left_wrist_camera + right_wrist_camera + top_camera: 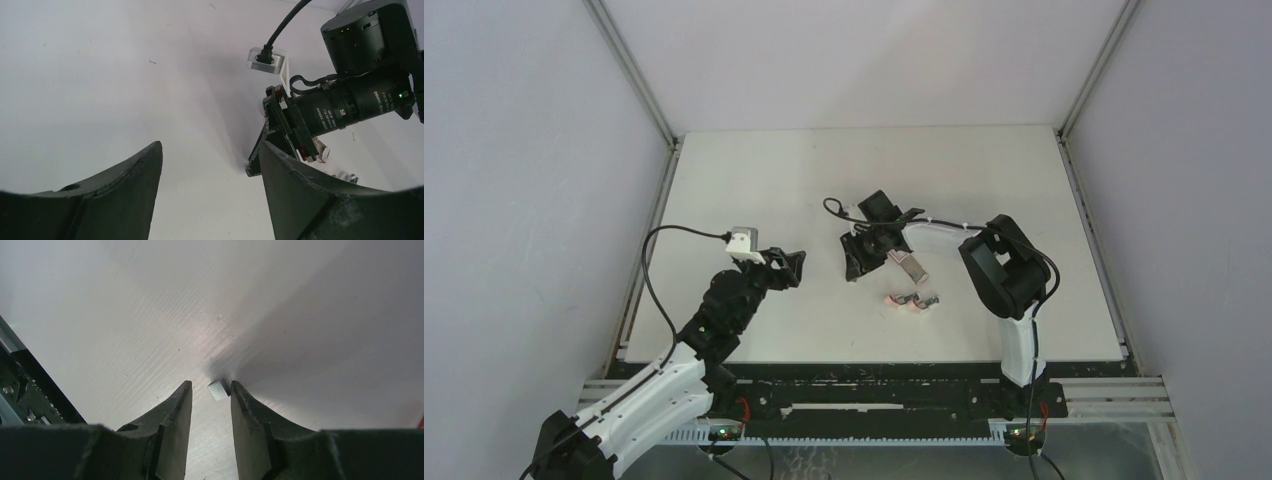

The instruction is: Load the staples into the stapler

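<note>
A: Top view: pick-up step. Right gripper [859, 262] low on table [754, 180]; stapler [904, 299] near, at four o'clock. Left gripper [790, 268] well apart at nine.
B: Left wrist: jaws spread, holding nothing.
A: Right wrist: staples [218, 390] between parted jaws, unclamped. Next: squeeze, lift straight. Open table around; no edge close.

A white counter [764, 180] is lying flat inside a booth, and close up it is showing faint parallel streaks. Plain pale-grey panels are closing it in: the rear wall [864, 60], the left wall [524, 200] and the right wall [1194, 200]. A left corner post [631, 70] and a right corner post [1100, 68], both bare metal, are rising where the walls are meeting. A slotted metal rail [1114, 400] is running along the near edge. Light is falling evenly, casting soft shadows.
</note>
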You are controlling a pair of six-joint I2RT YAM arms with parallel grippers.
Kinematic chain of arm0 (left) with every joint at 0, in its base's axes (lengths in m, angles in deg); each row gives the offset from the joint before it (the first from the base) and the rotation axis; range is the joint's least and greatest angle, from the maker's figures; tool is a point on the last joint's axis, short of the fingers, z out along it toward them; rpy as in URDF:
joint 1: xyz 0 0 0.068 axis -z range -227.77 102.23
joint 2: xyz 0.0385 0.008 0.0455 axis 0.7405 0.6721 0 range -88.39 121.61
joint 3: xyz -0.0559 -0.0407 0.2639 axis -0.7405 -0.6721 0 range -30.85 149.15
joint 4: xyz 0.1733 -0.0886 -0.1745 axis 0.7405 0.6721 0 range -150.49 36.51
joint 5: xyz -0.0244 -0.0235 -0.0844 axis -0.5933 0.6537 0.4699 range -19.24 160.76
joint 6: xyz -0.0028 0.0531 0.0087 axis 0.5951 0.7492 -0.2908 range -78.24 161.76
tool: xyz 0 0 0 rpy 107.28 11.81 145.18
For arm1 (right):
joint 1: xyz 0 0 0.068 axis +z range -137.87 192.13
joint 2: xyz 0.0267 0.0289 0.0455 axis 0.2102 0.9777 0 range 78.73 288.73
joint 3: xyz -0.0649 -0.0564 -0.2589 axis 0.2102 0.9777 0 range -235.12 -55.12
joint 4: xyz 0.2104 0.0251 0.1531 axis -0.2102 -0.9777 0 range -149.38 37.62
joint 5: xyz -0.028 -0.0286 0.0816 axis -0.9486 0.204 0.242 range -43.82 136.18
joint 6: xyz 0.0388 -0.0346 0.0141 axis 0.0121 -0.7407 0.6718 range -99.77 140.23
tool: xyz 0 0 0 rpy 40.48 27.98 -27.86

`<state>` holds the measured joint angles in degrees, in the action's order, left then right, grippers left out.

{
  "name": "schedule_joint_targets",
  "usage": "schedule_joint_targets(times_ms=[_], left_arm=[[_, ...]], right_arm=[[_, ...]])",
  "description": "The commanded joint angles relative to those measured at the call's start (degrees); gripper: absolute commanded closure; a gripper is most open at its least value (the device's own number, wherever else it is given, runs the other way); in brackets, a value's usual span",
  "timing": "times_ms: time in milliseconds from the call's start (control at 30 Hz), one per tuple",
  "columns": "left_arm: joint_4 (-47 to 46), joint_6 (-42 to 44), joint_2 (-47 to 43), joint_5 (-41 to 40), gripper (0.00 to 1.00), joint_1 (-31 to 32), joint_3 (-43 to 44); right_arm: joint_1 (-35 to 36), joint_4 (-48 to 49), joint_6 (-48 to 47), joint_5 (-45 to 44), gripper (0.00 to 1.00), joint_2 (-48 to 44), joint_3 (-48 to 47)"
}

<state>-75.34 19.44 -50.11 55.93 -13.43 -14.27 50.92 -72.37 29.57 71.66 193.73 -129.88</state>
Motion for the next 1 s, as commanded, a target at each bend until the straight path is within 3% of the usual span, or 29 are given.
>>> schedule_joint_targets(times_ms=[0,467,967], left_arm=[[-1.23,0.52,-0.53,-0.12,0.25,-0.07,-1.04],[-1.23,0.42,-0.74,0.15,0.25,-0.07,-1.02],[-0.54,0.53,-1.4,-0.37,0.25,-0.07,-0.98]], right_arm=[[1.34,-1.78,-1.78,-1.74,0.66,-3.0,1.1],[6.29,-2.97,-5.42,-19.74,0.7,-3.09,-0.41],[9.14,-3.47,-9.17,-20.75,0.72,-3.02,-0.55]])
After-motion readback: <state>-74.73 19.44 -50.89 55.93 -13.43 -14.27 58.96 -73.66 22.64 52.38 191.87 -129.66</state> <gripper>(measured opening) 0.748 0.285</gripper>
